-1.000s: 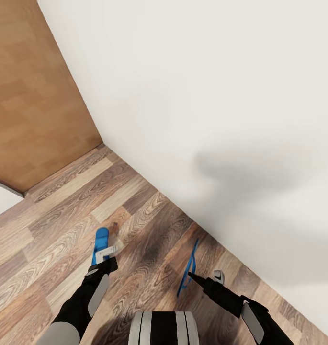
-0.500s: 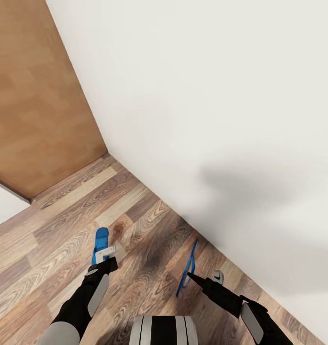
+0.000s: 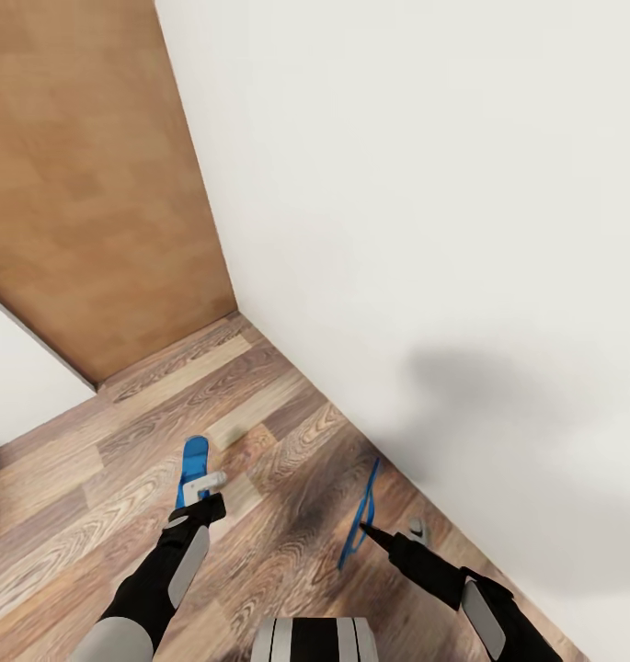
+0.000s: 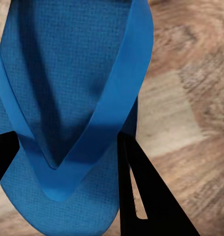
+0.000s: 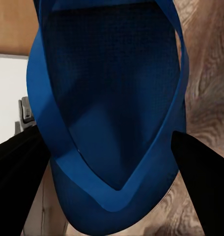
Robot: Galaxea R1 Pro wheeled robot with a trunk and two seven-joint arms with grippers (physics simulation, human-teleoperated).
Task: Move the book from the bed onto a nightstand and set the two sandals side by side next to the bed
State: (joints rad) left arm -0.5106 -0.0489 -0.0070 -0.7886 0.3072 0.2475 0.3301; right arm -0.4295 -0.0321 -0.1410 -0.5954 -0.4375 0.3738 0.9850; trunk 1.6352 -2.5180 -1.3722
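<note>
Each arm carries one blue flip-flop off the wood floor, left gripper clamped on the left sandal lying flat, right gripper pinching the right sandal edge-up, both pointing forward toward the white wall

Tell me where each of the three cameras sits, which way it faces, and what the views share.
Head view: on the robot's head, looking down at the plank floor by a white wall; both arms show, the left gripper and right gripper each holding a sandal.
Left wrist view: near the left gripper, looking along its dark fingers at the left sandal.
Right wrist view: near the right gripper, looking at the right sandal.
Shared: each wrist's sandal also appears in the head view.
</note>
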